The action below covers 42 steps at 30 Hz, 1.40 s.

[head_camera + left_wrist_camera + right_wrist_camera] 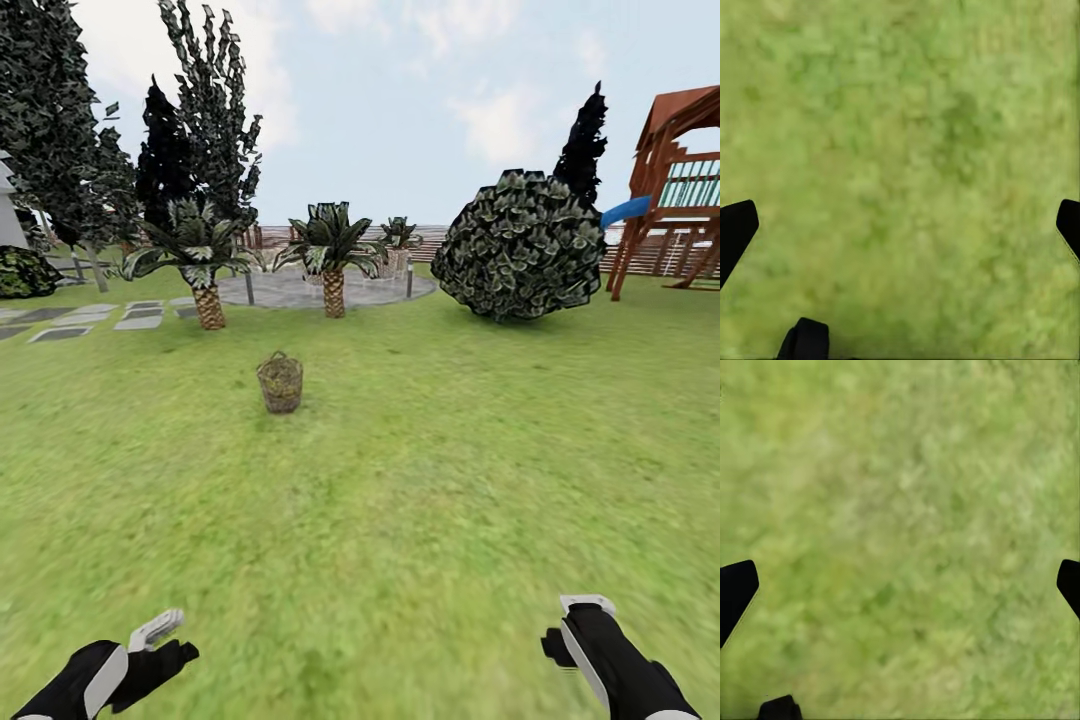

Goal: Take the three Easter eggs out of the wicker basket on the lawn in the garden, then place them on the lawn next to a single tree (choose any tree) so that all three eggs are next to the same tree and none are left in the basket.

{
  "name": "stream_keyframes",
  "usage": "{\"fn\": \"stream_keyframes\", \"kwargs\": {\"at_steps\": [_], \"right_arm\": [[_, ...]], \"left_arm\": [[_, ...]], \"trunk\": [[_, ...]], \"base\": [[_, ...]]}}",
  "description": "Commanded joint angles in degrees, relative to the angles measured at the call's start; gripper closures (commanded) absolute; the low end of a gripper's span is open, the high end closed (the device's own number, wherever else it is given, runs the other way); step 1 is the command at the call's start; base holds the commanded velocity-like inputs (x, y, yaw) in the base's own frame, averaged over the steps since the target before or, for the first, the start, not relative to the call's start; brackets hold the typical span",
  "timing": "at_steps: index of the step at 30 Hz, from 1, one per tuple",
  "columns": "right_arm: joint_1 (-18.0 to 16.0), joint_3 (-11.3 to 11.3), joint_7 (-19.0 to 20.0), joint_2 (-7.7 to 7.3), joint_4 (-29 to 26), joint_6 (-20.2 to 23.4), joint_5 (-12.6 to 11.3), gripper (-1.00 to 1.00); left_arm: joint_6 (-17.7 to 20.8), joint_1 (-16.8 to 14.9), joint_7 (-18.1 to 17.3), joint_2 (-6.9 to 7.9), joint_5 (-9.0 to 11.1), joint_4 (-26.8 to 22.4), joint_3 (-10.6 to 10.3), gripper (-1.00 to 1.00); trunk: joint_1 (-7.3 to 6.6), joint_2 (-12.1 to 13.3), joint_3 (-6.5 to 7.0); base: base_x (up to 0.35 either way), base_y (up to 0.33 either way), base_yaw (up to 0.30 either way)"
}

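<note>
- Standing well ahead on the mottled green lawn (420,520): grey-brown woven wicker basket (280,383), upright, slightly left of centre.
- Left pincer (165,640) somewhat nearer; right pincer (570,625) farther.
- Both spread, empty, over grass.

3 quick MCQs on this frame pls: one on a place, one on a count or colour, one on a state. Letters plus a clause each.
1. Where does the wicker basket stand?
A. on the lawn ahead of the robot
B. on the paved circle
C. under the play tower

2. What colour is the slide on the play tower?
A. red
B. blue
C. yellow

3. How are the two grippers?
A. both shut on eggs
B. left holds the basket
C. both open, holding nothing

Key: 1 A, grass lies all around it on the lawn. 2 B, a blue chute shows beside the brown frame. 3 C, the left gripper and right gripper show spread fingertips over bare grass.
</note>
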Motion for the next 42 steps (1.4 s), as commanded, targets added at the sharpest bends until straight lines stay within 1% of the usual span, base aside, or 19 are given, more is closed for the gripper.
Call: {"fn": "stream_keyframes", "kwargs": {"at_steps": [1,2,6,7,8,9,10,11,12,13,16,22,34,42], "right_arm": [[-0.02,-0.02,-0.21,0.0,-0.09,0.25,-0.18,-1.0],[-0.02,-0.04,-0.23,-0.01,-0.1,0.25,-0.18,-1.0],[-0.02,-0.11,-0.21,-0.32,-0.09,0.25,-0.24,-1.0],[-0.02,-0.12,-0.21,-0.39,-0.08,0.25,-0.25,-1.0],[-0.02,-0.12,-0.21,-0.41,-0.08,0.25,-0.27,-1.0],[-0.02,-0.1,-0.21,-0.43,-0.09,0.25,-0.27,-1.0],[-0.02,-0.09,-0.21,-0.42,-0.09,0.25,-0.28,-1.0],[-0.02,-0.07,-0.21,-0.42,-0.08,0.25,-0.32,-1.0],[-0.02,-0.05,-0.21,-0.42,-0.1,0.25,-0.33,-1.0],[-0.02,-0.08,-0.21,-0.44,-0.12,0.25,-0.34,-1.0],[-0.02,-0.09,-0.21,-0.45,-0.15,0.25,-0.35,-1.0],[-0.02,-0.12,-0.21,-0.45,-0.16,0.25,-0.35,-1.0],[-0.02,-0.11,-0.21,-0.45,-0.16,0.25,-0.28,-1.0],[-0.02,-0.04,-0.21,-0.1,-0.16,0.25,-0.26,-1.0]], "left_arm": [[0.43,-0.02,-0.26,0.8,0.02,-0.19,0.49,-1.0],[0.46,-0.02,-0.34,2.06,0.03,-0.29,0.49,-1.0],[0.54,-0.02,-0.58,7.87,0.05,-0.42,0.48,-1.0],[0.56,-0.02,-1.33,9.8,0.02,-0.39,0.42,-1.0],[0.58,-0.02,-2.2,10.67,0.0,-0.38,0.36,-1.0],[0.59,-0.02,-3.23,11.22,-0.03,-0.36,0.13,-1.0],[0.61,-0.02,-4.11,11.6,-0.1,-0.35,-0.39,-1.0],[0.65,-0.02,-4.93,11.88,-0.43,-0.34,-1.61,-1.0],[0.67,-0.02,-5.33,11.94,-0.97,-0.33,-2.99,-1.0],[0.65,-0.02,-5.53,11.87,-1.49,-0.33,-3.84,-1.0],[0.62,-0.02,-5.62,11.57,-1.97,-0.33,-4.48,-1.0],[0.62,-0.02,-5.7,11.27,-2.14,-0.32,-4.7,-1.0],[0.69,-0.02,-5.74,11.34,-1.97,-0.41,-4.57,-1.0],[0.7,-0.02,-5.74,11.41,-1.88,-0.41,-4.46,-1.0]], "trunk": [[0.03,-0.03,-0.07],[0.03,-0.03,-0.07],[0.03,-0.03,-0.07],[0.03,-0.03,-0.07],[0.03,-0.03,-0.07],[0.03,-0.03,-0.07],[0.03,-0.03,-0.07],[0.03,-0.03,-0.07],[0.03,-0.03,-0.07],[0.03,-0.03,-0.07],[0.03,-0.03,-0.07],[0.03,-0.03,-0.07],[0.03,-0.03,-0.07],[0.03,-0.03,-0.07]], "base": [[0.325,0.0,0.0],[0.325,0.0,0.0],[0.325,0.0,0.0],[0.325,0.0,0.0],[0.325,0.0,0.0],[0.325,0.0,0.0],[0.325,0.0,0.0],[0.325,0.0,0.0],[0.325,0.0,0.0],[0.325,0.0,0.0],[0.325,0.0,0.0],[0.325,0.0,0.0],[0.325,0.0,0.0],[0.325,0.0,0.0]]}}
